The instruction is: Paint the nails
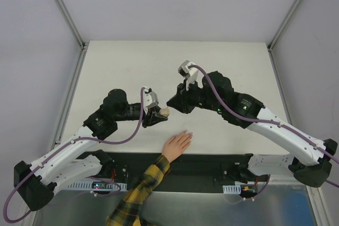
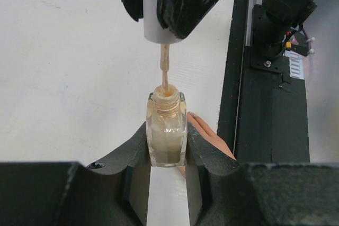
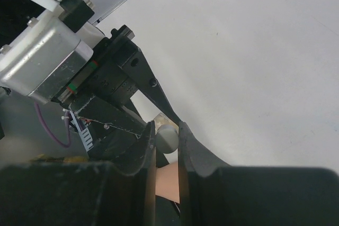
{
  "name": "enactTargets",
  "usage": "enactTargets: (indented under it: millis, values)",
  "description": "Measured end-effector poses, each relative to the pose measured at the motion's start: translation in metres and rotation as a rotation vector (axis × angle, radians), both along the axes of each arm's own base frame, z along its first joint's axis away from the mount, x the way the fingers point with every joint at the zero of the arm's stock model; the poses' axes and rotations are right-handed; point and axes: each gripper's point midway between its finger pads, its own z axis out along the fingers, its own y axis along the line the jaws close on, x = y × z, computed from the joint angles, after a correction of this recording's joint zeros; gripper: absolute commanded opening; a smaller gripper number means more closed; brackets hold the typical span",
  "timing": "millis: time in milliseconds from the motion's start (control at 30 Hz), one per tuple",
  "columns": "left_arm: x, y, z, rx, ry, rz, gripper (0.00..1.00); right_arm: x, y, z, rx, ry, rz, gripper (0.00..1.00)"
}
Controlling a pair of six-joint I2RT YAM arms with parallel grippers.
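A light-skinned hand point(image 1: 177, 145) with a yellow-and-black plaid sleeve point(image 1: 139, 194) lies flat at the table's near edge. Its pale nails point(image 1: 188, 133) point away from the arms. My left gripper point(image 1: 158, 116) is shut on a small beige polish bottle point(image 1: 165, 113), held upright just beyond the fingertips. In the left wrist view point(image 2: 167, 133) the bottle point(image 2: 167, 117) sits between the jaws, and one nail point(image 2: 192, 115) shows beside it. My right gripper point(image 1: 174, 103) is shut on the white brush cap point(image 3: 167, 138). The brush stem point(image 2: 164, 67) dips into the bottle's neck.
The black base rail point(image 1: 212, 165) runs along the near edge under the wrist. Metal frame posts point(image 1: 63, 9) rise at the table's back corners. The two grippers are nearly touching over the table's middle front.
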Motion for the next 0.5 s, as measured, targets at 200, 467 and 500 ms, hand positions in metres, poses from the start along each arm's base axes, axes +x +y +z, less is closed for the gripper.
enactTargets:
  millis: [200, 467, 500]
  values:
    - [0.0000, 0.0001, 0.0004, -0.001, -0.004, -0.001, 0.00, 0.0014, 0.0039, -0.0072, -0.017, 0.012, 0.005, 0.00]
    - [-0.0005, 0.0006, 0.0018, -0.003, -0.009, -0.001, 0.00, -0.0004, 0.0055, -0.0081, -0.017, 0.018, 0.017, 0.00]
    - [-0.0006, 0.0007, 0.0021, -0.004, -0.010, -0.001, 0.00, -0.0010, 0.0060, -0.0085, -0.017, 0.021, 0.021, 0.00]
